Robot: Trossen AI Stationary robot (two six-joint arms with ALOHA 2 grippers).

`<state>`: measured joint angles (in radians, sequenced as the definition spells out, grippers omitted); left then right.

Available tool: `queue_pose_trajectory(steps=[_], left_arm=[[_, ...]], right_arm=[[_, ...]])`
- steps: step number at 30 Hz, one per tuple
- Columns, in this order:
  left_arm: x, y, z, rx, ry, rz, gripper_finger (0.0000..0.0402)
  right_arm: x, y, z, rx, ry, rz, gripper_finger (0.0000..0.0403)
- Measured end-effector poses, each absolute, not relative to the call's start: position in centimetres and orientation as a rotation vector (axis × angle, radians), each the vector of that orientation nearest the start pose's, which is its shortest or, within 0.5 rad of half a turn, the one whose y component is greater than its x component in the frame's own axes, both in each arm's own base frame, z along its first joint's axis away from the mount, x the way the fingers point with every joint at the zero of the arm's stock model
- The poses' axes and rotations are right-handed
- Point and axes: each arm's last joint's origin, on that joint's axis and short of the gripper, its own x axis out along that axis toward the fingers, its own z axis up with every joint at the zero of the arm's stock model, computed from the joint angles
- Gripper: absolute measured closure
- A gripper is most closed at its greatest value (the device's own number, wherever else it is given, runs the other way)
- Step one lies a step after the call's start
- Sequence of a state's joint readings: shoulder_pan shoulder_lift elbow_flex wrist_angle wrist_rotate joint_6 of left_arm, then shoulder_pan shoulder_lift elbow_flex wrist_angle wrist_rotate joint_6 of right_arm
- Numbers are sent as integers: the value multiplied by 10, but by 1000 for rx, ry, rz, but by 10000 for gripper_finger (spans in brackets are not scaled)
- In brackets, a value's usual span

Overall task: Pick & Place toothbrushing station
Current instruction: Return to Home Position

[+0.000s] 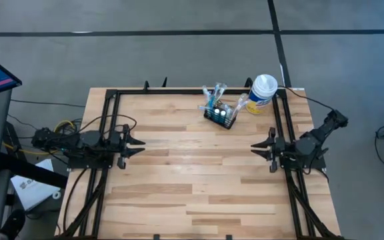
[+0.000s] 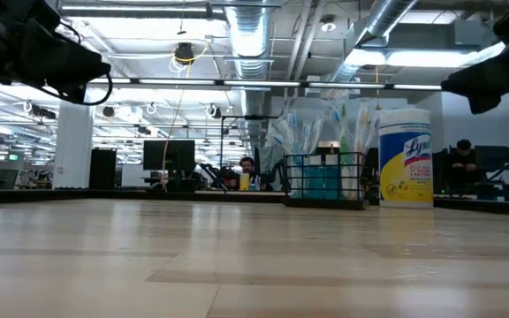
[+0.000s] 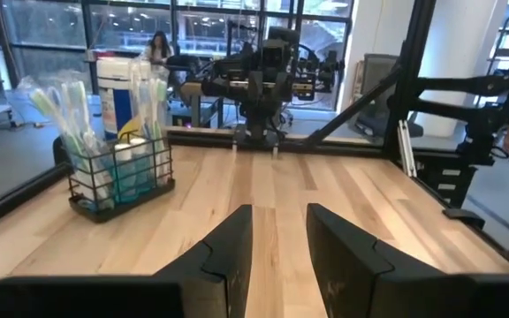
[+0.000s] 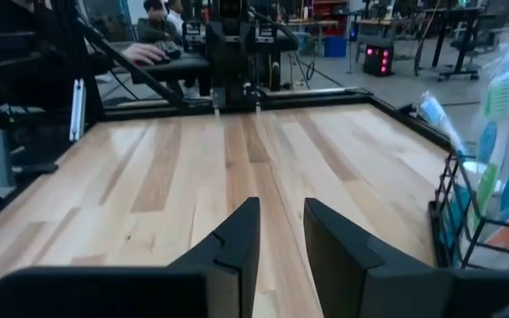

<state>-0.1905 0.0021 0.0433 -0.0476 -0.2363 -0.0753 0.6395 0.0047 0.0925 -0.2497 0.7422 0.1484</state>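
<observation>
The toothbrushing station (image 1: 220, 115) is a small black wire-mesh caddy with packaged toothbrushes standing up out of it. It rests on its base on the wooden table (image 1: 192, 180), close to the far edge and right of centre. It also shows in the low view (image 2: 325, 181), the left wrist view (image 3: 117, 172) and at the edge of the right wrist view (image 4: 484, 212). My left gripper (image 1: 141, 145) hovers at the table's left side, open and level, with nothing between its fingers (image 3: 278, 238). My right gripper (image 1: 255, 148) hovers at the right side, facing it, also open and with nothing in it (image 4: 281, 234).
A white, yellow and blue wipes canister (image 1: 262, 93) stands just right of the caddy at the far right corner. Black frame rails (image 1: 112, 133) run along the table's left, right and far sides. Bare wood lies between the two grippers. People sit in the room beyond (image 2: 247, 168).
</observation>
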Motion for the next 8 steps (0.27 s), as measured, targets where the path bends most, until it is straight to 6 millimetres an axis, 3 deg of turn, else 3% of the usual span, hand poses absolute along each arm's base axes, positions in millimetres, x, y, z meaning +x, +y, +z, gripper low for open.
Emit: queue_pose_trajectory(steps=[8], left_arm=[[94, -11, 173, -49, 7, 48, 297]], right_arm=[[78, 34, 172, 58, 117, -107, 321]])
